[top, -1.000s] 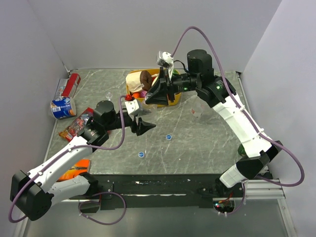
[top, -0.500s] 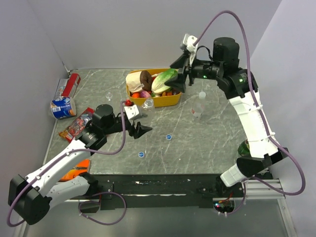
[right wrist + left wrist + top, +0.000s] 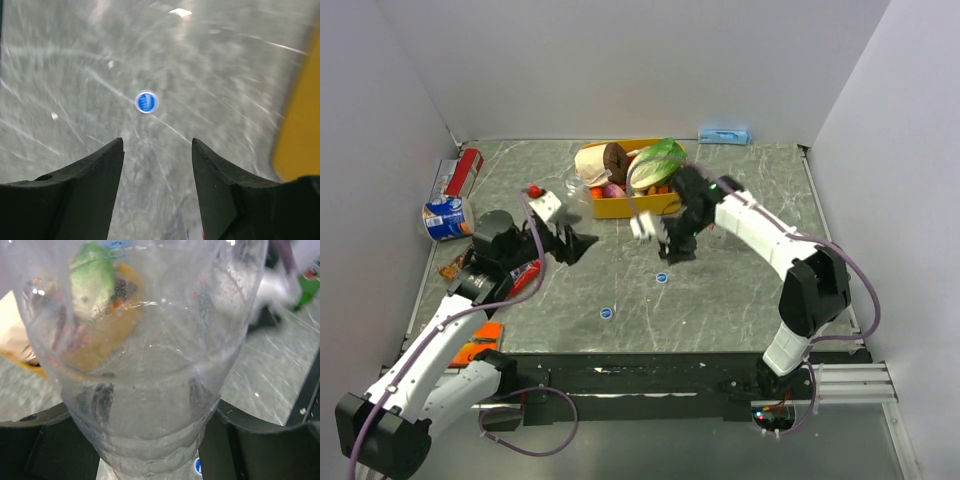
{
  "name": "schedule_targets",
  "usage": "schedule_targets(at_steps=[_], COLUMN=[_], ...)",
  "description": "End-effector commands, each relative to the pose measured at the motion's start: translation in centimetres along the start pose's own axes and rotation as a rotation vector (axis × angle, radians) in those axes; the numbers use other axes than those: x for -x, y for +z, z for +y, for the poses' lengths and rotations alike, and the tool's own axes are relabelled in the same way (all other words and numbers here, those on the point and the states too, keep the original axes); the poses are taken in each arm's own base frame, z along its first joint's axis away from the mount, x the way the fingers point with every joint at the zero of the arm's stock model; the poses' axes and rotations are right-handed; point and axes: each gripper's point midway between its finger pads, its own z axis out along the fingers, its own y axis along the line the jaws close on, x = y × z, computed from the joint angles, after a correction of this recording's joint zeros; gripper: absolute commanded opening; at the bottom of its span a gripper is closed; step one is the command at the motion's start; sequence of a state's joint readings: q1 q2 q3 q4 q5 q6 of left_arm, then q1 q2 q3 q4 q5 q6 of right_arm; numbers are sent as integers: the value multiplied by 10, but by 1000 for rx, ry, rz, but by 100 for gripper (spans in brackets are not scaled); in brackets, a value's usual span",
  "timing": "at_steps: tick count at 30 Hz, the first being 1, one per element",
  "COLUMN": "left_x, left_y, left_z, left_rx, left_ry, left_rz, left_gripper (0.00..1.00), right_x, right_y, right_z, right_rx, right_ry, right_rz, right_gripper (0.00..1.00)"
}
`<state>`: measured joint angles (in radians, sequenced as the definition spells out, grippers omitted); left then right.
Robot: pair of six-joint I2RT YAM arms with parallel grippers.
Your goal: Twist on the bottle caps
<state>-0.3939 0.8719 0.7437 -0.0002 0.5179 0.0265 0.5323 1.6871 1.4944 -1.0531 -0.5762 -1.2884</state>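
We grip a bottle (image 3: 150, 390) in the left tool (image 3: 569, 244); the open right tool (image 3: 157, 150), misaligned, could flick the cap (image 3: 146, 102) away.

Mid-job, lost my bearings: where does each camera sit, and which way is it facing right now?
Top external: fixed above and behind the arm bases, looking down on the table; both arms, left gripper and right gripper show.
Left wrist: on the left arm, looking along its fingers at a clear bottle gripped between them.
Right wrist: on the right arm, looking down past its open, empty fingers at a blue cap.
Shared: top and right wrist both show the yellow tub and, probably, that cap.
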Motion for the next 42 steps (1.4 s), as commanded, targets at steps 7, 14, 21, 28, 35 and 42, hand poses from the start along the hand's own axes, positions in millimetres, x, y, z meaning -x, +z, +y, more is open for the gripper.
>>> schedule_targets(at_steps=[7, 14, 21, 28, 35, 42], left_x=[30, 33, 31, 29, 27, 24], left_y=[-18, -20, -14, -10, -8, -7], left_z=[25, 35, 39, 41, 43, 44], left_rx=[73, 93, 89, 88, 89, 92], left_ry=[-91, -89, -103, -107, -112, -116], left_rz=[-85, -81, -83, -79, -78, -75], left_gripper=[1, 1, 1, 1, 1, 1], right_x=[-15, -42, -53, -61, -62, -63], right_y=[71, 95, 104, 107, 106, 108], right_z=[-5, 7, 10, 11, 18, 19], right_rx=[69, 153, 172, 187, 217, 219], right_ry=[-470, -459, -450, -428, -428, -411], right_rz=[102, 150, 159, 167, 158, 157], right_gripper=[65, 65, 65, 61, 57, 54])
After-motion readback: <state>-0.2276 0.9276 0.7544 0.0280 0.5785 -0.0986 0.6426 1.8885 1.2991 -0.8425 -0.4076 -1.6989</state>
